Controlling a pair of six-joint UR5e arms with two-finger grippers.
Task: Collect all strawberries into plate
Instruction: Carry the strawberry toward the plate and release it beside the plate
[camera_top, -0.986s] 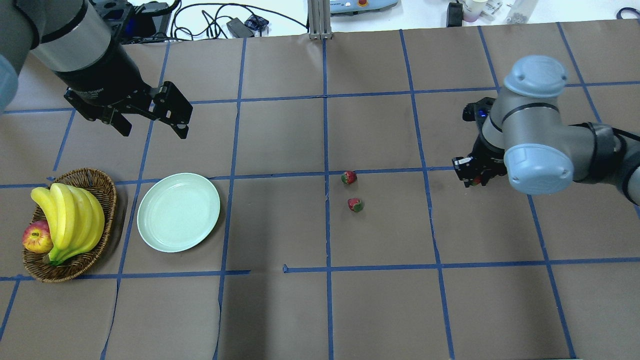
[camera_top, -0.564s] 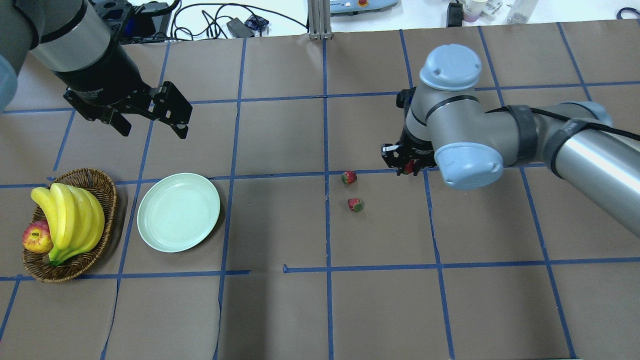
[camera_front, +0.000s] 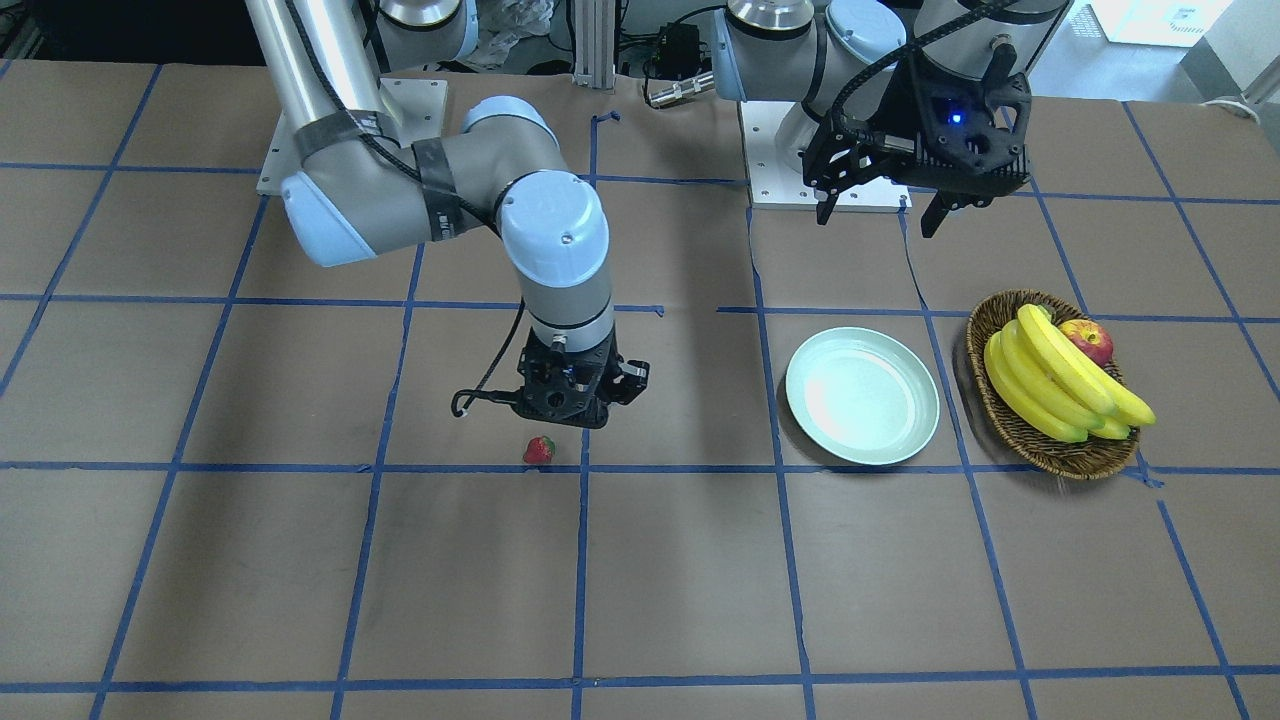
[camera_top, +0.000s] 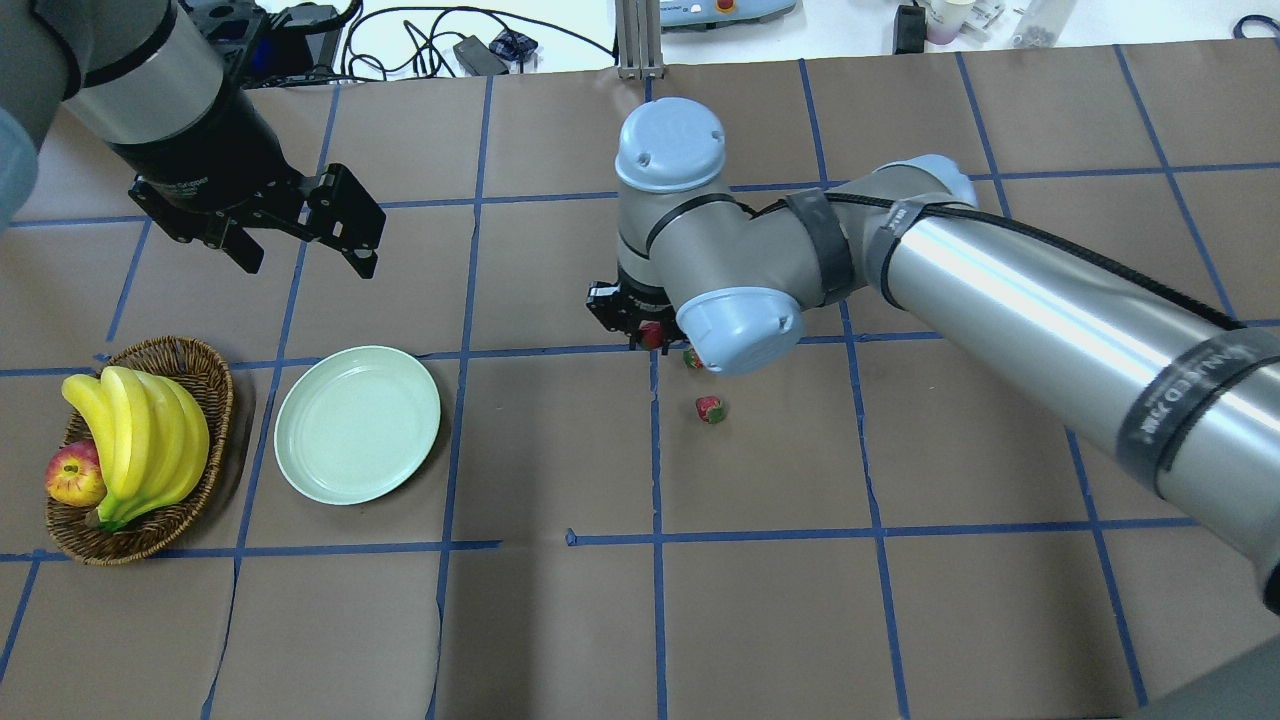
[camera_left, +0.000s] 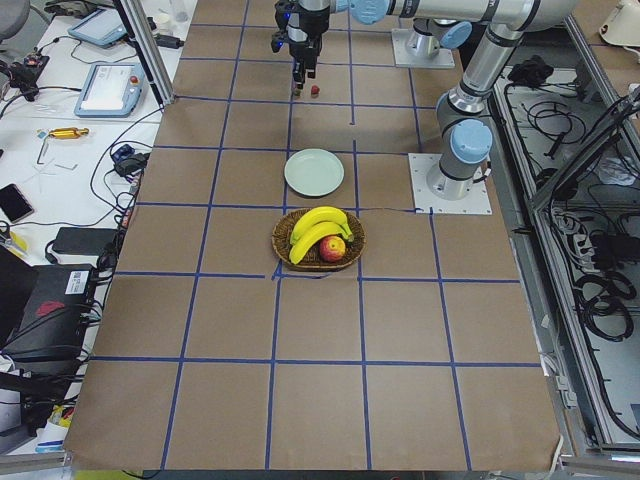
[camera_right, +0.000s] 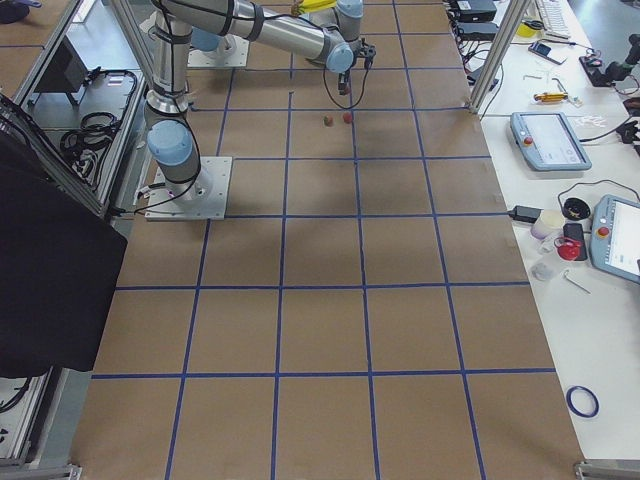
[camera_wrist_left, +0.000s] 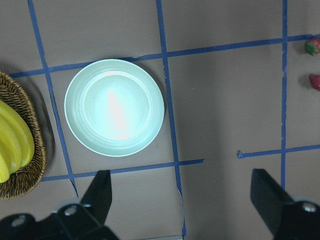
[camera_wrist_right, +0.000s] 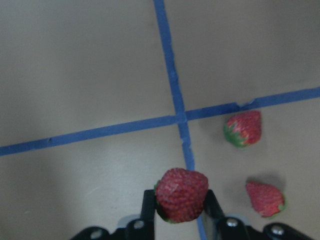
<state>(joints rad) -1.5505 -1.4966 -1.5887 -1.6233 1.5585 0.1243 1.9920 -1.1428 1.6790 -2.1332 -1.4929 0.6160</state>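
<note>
My right gripper (camera_wrist_right: 181, 202) is shut on one strawberry (camera_wrist_right: 181, 194) and hangs a little above the table near the centre line (camera_top: 645, 335). Two more strawberries lie on the paper just beside it (camera_wrist_right: 243, 128) (camera_wrist_right: 265, 198). From overhead, the nearer one (camera_top: 710, 409) is in full view and the other (camera_top: 692, 357) is half hidden under the wrist. The pale mint plate (camera_top: 357, 424) sits empty, well to the left of them. My left gripper (camera_top: 308, 260) hovers open and empty above and behind the plate (camera_wrist_left: 114, 107).
A brown wicker basket (camera_top: 215, 390) holding bananas (camera_top: 140, 440) and an apple (camera_top: 72, 473) stands just left of the plate. Blue tape lines grid the brown paper. Cables and gear lie beyond the table's far edge.
My right arm has swept left across the table with the strawberry, from the right side to the centre line, past the two loose strawberries. The left arm has not moved.
</note>
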